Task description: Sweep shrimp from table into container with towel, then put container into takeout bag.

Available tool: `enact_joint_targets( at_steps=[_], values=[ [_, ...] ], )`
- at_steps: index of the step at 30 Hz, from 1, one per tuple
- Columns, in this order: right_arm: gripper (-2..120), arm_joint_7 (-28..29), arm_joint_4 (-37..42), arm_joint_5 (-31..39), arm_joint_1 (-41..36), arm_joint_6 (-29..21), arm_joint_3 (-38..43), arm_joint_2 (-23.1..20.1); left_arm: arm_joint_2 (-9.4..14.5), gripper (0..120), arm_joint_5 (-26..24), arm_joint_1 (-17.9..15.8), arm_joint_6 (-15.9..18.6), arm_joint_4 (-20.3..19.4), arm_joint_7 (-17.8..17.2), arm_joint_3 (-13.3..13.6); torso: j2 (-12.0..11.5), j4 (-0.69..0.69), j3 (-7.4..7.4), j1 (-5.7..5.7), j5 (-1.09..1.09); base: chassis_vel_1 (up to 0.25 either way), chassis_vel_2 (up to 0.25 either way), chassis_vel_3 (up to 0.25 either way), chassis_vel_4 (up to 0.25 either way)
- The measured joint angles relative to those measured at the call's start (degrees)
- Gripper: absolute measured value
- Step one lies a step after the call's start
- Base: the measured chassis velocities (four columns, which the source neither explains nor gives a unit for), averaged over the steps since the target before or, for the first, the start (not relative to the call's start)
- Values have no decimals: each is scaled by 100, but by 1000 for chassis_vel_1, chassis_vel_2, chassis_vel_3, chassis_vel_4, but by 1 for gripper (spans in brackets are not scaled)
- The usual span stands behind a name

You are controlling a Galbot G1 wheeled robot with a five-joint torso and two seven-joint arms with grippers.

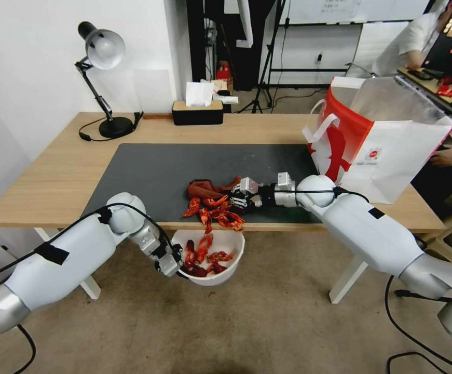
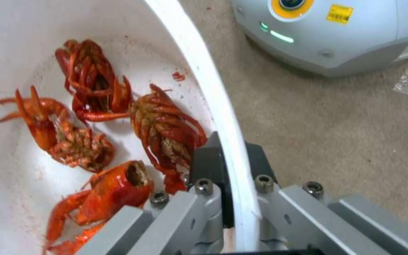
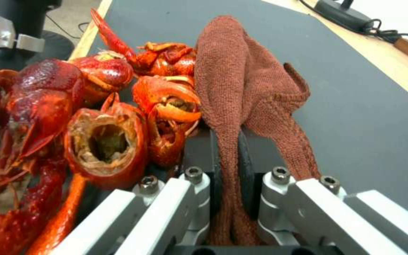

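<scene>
Left gripper (image 1: 176, 265) clamps the container (image 1: 234, 257) rim, bowl held below the table (image 1: 39, 187) edge. Directly above it, shrimp (image 1: 216, 212) heaped at the mat's near edge. Behind the heap: towel (image 1: 205, 188), pinched in the closed right gripper (image 1: 240, 199).

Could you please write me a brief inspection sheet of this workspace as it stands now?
Surface: table with a dark mat.
Job's things: shrimp heaped at the mat's near edge, more in the container held below the edge; towel beside the heap; takeout bag standing open on the right.
Clutter: desk lamp, tissue box.
Grippers: left gripper shut on the container rim; right gripper shut on the towel.
Cables: lamp cord on the table; cable on the floor.
Surroundings: carpet floor, white wall.
</scene>
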Motion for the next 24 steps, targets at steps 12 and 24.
enact_joint_targets(
  at_steps=[12,24],
  values=[
    [7,21,189,0,-113,-28,46,-71,132,0,118,28,-45,-258,-89,47,0,1,0,0,0,0,0,0,0],
    [7,75,453,-1,-267,-66,120,-182,103,0,281,108,-107,-137,-102,-45,1,1,0,0,0,0,0,0,0]
  ],
)
